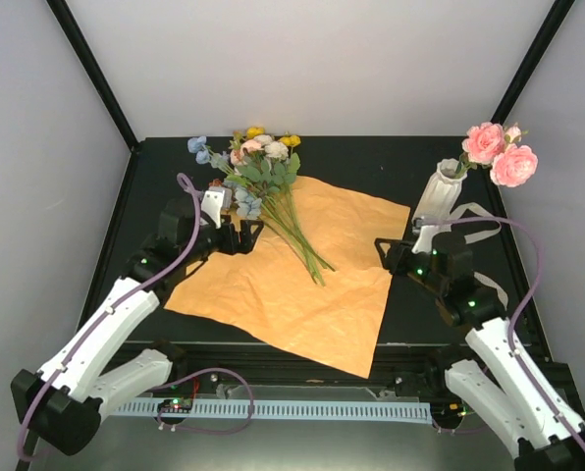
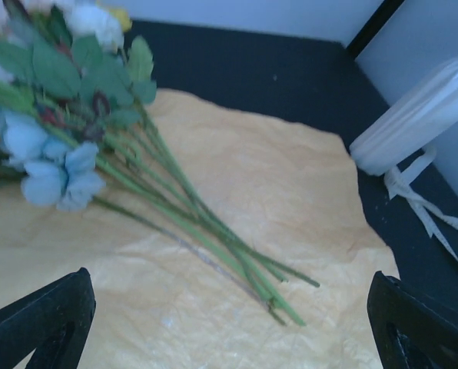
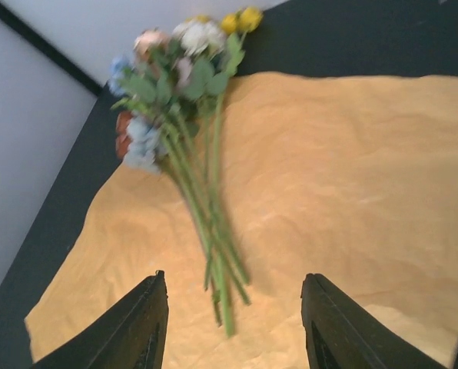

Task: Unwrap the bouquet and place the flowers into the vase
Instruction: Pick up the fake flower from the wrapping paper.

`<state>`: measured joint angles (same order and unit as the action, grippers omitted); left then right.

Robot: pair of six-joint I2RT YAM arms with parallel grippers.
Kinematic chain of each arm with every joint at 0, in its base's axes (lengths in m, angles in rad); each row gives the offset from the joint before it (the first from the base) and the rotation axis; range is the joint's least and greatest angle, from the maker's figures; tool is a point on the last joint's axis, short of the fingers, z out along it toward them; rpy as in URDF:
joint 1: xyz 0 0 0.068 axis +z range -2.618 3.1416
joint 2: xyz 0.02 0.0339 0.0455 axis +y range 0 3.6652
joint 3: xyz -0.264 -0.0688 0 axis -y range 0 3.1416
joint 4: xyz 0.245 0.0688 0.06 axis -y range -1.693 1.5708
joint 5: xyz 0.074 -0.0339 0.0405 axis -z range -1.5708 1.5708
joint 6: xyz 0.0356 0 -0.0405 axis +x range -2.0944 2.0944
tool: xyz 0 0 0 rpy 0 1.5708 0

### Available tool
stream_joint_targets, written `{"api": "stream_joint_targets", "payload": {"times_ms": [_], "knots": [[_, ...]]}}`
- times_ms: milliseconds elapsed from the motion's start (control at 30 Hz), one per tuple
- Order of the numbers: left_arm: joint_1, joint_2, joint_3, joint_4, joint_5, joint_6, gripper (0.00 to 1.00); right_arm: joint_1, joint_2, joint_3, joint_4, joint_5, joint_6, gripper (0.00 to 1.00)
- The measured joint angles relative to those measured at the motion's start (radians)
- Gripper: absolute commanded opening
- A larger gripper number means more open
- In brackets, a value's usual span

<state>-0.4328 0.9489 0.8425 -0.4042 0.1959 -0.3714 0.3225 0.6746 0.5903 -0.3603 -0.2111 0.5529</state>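
Note:
The orange paper (image 1: 322, 285) lies spread flat on the black table, unwrapped. On it lie loose flowers (image 1: 263, 172) with their green stems (image 1: 302, 240) pointing to the near right. The white ribbed vase (image 1: 436, 196) stands at the right and holds two pink blooms (image 1: 499, 152). My left gripper (image 1: 243, 235) is open beside the flower heads, with the stems (image 2: 214, 231) lying ahead of it (image 2: 229, 277). My right gripper (image 1: 386, 250) hovers at the paper's right edge beside the vase. It (image 3: 235, 277) is open, holding nothing.
A cream ribbon (image 1: 479, 211) lies loose on the table by the vase's foot, also seen as strips (image 2: 425, 207) beside the vase (image 2: 421, 115). White walls with black frame posts (image 1: 91, 69) close in the back and sides.

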Motion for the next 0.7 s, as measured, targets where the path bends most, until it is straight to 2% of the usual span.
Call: {"api": "stream_joint_targets", "payload": {"times_ms": [133, 267, 400, 533, 700], "knots": [[0.001, -0.053, 0.026, 0.005, 0.0, 0.068, 0.99, 0.119, 0.062, -0.007, 0.053, 0.01, 0.007, 0.46], [0.001, -0.15, 0.026, -0.014, 0.0, 0.124, 0.99, 0.202, 0.19, -0.002, 0.136, 0.01, -0.009, 0.41], [0.001, -0.252, -0.002, -0.014, 0.002, 0.148, 0.99, 0.233, 0.358, 0.041, 0.199, 0.014, -0.059, 0.35], [0.001, -0.339, -0.072, -0.021, 0.007, 0.171, 0.99, 0.244, 0.52, 0.106, 0.272, 0.034, -0.135, 0.34], [0.001, -0.362, -0.113, -0.037, 0.005, 0.2, 0.99, 0.245, 0.716, 0.209, 0.331, 0.032, -0.204, 0.33]]}}
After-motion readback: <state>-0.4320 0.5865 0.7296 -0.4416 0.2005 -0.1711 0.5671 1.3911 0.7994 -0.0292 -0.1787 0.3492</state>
